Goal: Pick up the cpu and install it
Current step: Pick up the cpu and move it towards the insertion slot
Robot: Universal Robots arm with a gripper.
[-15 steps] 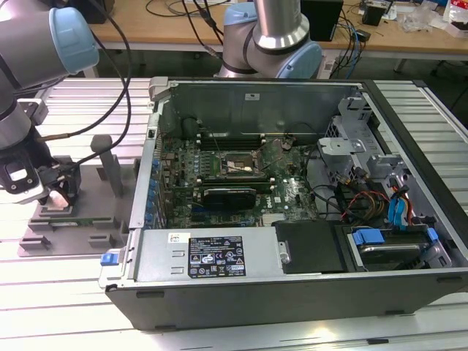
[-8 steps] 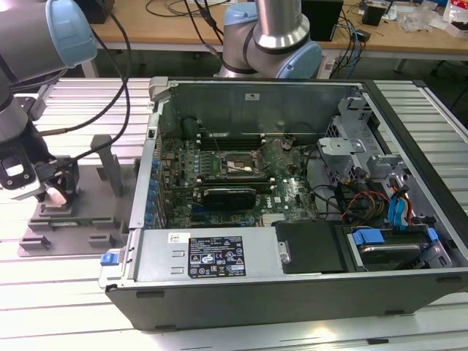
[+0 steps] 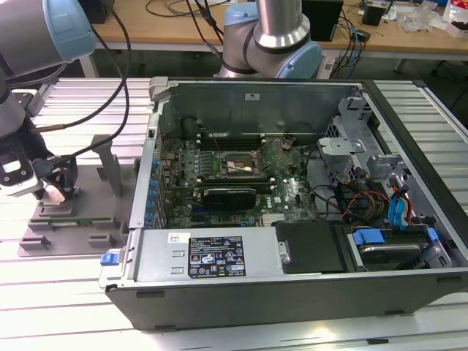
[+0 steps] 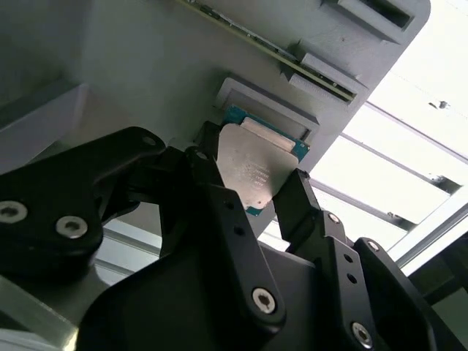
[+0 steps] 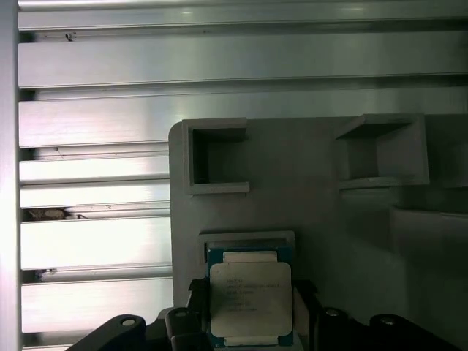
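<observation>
At a pocket of the grey plastic fixture block (image 5: 314, 190), the small square silver-topped cpu (image 5: 250, 303) is clamped by the black hand (image 4: 248, 172).

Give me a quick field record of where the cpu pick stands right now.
gripper: shut on the cpu, clamping two opposite edges
cpu: metal top up, at its pocket on the grey fixture
lifted: cannot tell
fixture place: on the slatted table, to the exterior view's left of the open case
socket: on the motherboard in the case, no cpu in it
</observation>
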